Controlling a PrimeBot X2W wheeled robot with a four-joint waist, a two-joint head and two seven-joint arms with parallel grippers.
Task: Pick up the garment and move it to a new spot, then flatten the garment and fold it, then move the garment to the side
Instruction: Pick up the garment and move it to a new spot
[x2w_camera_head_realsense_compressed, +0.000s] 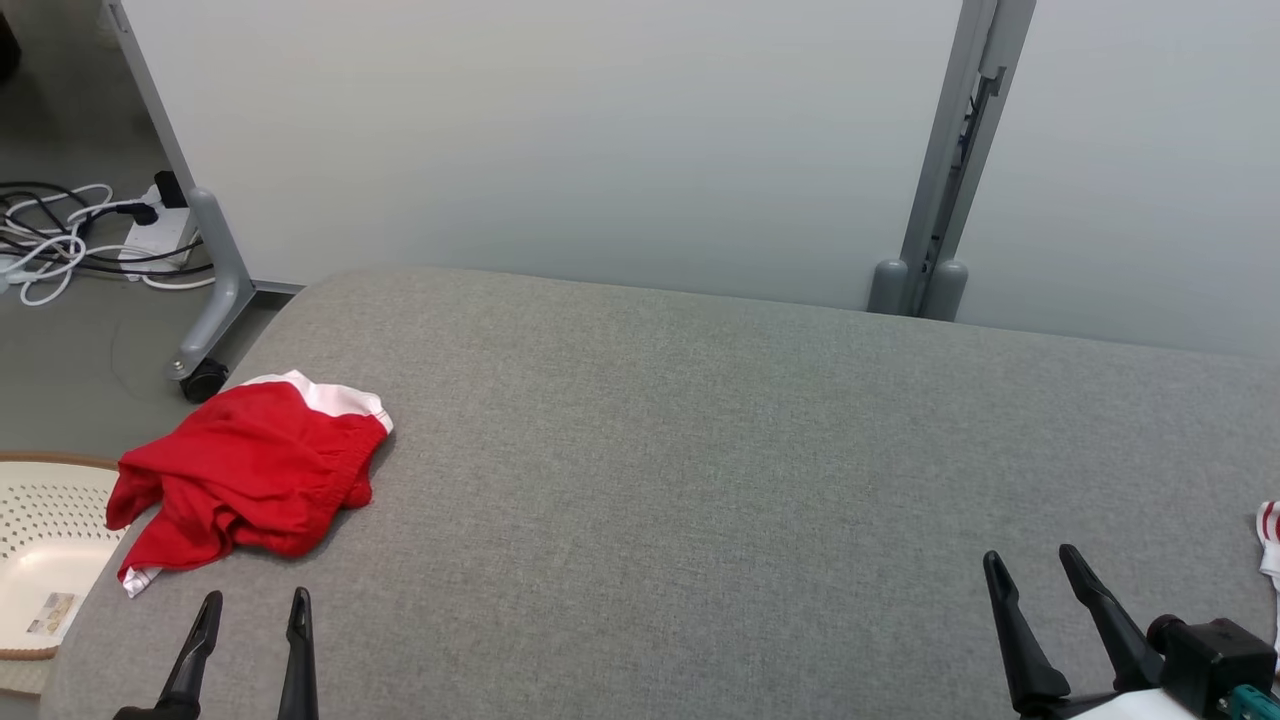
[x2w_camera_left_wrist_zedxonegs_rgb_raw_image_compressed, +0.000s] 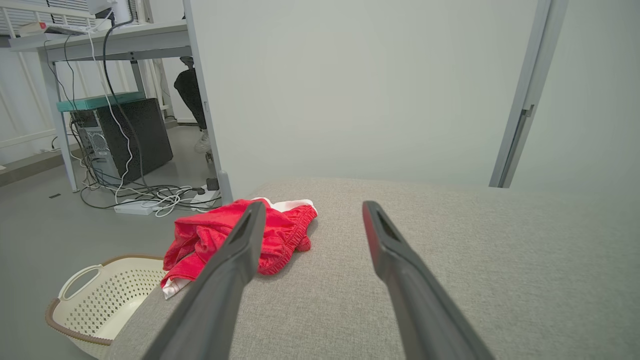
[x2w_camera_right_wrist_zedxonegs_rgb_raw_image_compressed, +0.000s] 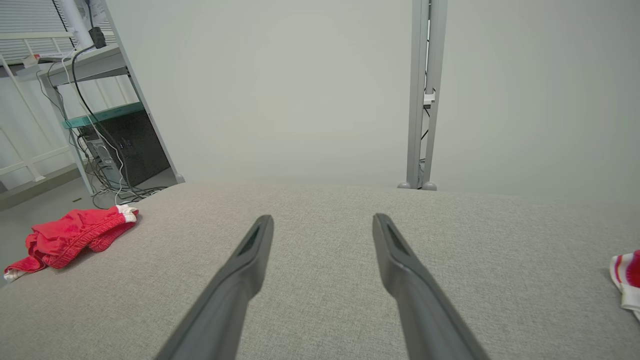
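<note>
The garment (x2w_camera_head_realsense_compressed: 250, 470) is a pair of red shorts with white trim, bunched in a loose heap at the left edge of the grey padded table (x2w_camera_head_realsense_compressed: 700, 450); one corner hangs over the edge. It also shows as the garment (x2w_camera_left_wrist_zedxonegs_rgb_raw_image_compressed: 240, 237) and the garment (x2w_camera_right_wrist_zedxonegs_rgb_raw_image_compressed: 75, 232). My left gripper (x2w_camera_head_realsense_compressed: 255, 610) stands open just in front of it, nothing between its fingers, as the left gripper (x2w_camera_left_wrist_zedxonegs_rgb_raw_image_compressed: 312, 210) shows. At the front right my right gripper (x2w_camera_head_realsense_compressed: 1030, 560) is open over bare table, empty, seen too as the right gripper (x2w_camera_right_wrist_zedxonegs_rgb_raw_image_compressed: 322, 220).
A cream perforated laundry basket (x2w_camera_head_realsense_compressed: 40, 560) sits on the floor beside the table's left edge. A red-and-white striped cloth (x2w_camera_head_realsense_compressed: 1268, 545) lies at the table's right edge. White partition panels with a grey post (x2w_camera_head_realsense_compressed: 945, 170) stand behind the table. Cables and a power strip (x2w_camera_head_realsense_compressed: 150, 235) lie on the floor.
</note>
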